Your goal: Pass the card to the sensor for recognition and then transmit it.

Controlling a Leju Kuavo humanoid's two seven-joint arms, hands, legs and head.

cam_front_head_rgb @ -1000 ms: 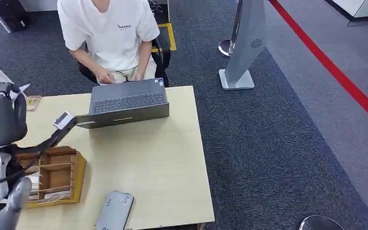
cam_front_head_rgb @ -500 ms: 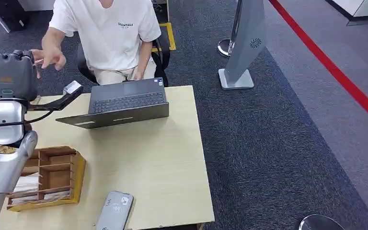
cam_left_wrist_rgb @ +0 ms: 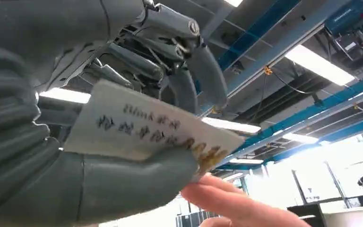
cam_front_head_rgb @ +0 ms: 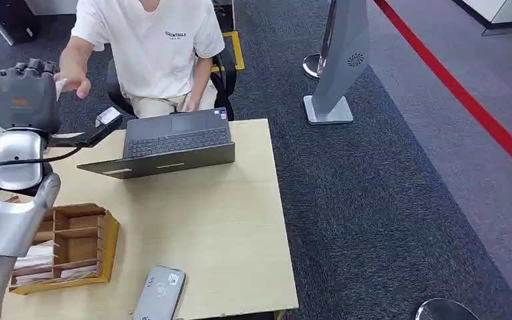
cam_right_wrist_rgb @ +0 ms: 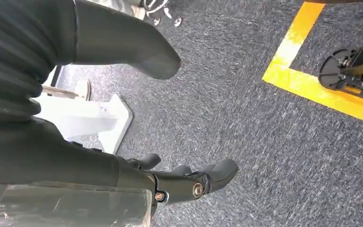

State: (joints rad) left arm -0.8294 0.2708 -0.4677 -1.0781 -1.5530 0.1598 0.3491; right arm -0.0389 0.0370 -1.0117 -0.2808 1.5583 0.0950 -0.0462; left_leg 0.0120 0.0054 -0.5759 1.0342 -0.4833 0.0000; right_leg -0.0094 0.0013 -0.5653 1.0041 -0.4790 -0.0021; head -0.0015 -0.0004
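The left hand pinches the card between thumb and fingers, raised high over the table's far left corner. The card's long axis points away from the palm toward a person's hand just beyond its free end. The right hand hangs empty, fingers loosely apart, over carpet.
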